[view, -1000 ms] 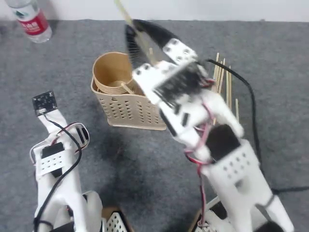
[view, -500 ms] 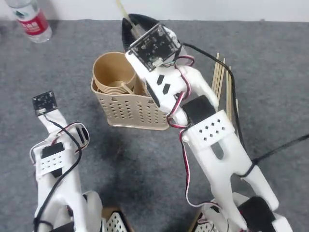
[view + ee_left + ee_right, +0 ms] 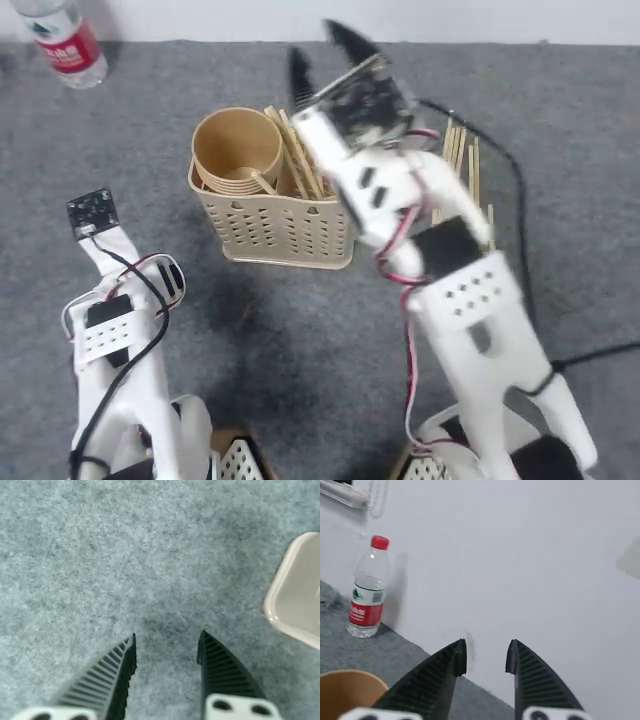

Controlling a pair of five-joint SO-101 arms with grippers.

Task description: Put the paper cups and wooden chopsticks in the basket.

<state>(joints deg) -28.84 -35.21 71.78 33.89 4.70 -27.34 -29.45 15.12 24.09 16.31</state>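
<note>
Over basket (image 3: 270, 232) far rim: found right gripper (image 3: 318, 48) spread, holding nothing. Logged paper cups (image 3: 235, 150) and some chopsticks (image 3: 297, 152) inside basket, loose chopsticks (image 3: 466, 165) lying on table (image 3: 150, 100) alongside. Left gripper (image 3: 167, 645) spread too. Risk: may clip leaning sticks when swinging back, tipping basket.

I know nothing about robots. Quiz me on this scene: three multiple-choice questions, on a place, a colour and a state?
1. Where are the paper cups? A in the basket; B on the carpet; C in the air.
2. Cap of the water bottle: A blue; B red; C green.
3. The right pincer is: A gripping a chopstick; B open, empty; C gripping a cup.
Answers: A, they stand stacked inside it; B, its top shows red; B, nothing lies between its spread fingers.
</note>
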